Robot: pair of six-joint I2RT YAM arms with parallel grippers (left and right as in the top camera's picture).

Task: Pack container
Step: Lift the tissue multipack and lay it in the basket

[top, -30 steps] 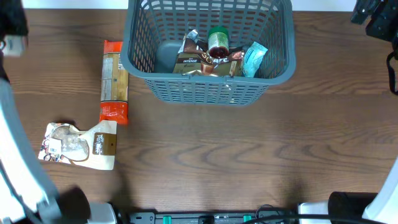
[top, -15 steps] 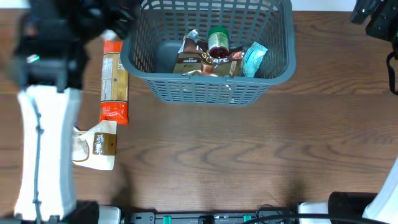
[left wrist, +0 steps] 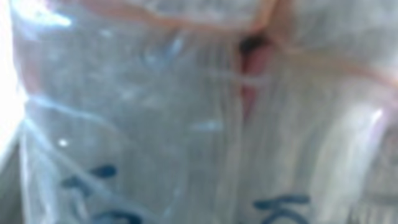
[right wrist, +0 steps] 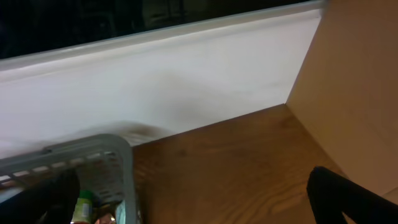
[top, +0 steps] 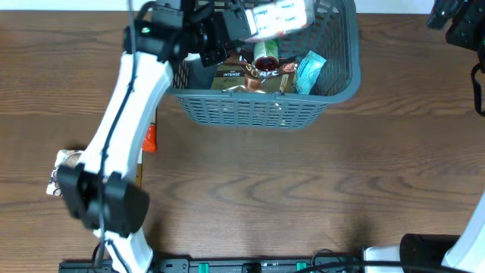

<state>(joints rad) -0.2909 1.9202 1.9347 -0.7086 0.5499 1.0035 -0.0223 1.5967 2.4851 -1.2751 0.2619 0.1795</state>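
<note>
We judge this to be the carry-and-drop step of packing. The left end effector (top: 239,24) is out over the container (top: 258,114), which stands at the far middle of the surface (top: 318,197). A clear bag (top: 279,14) of pale goods hangs from it above the rear rim, so we take it as clamped on the bag, though the jaws themselves are hidden. In the left wrist view the bag (left wrist: 186,112) fills everything, blurred. Inside the container already lie a green-lidded jar (top: 266,51), a brown pouch (top: 233,76) and a teal packet (top: 309,70). The next move calls for lowering the bag towards the bare left part of the floor and letting go. It should stay clear of the jar, and the bag will likely slump. The right end effector (top: 453,23) is parked far right, and we cannot tell how it stands. Half a second ago the left arm was beside the container's left corner, over the orange package (top: 151,137). Now it has swung across, while the contents lie as they did.
</note>
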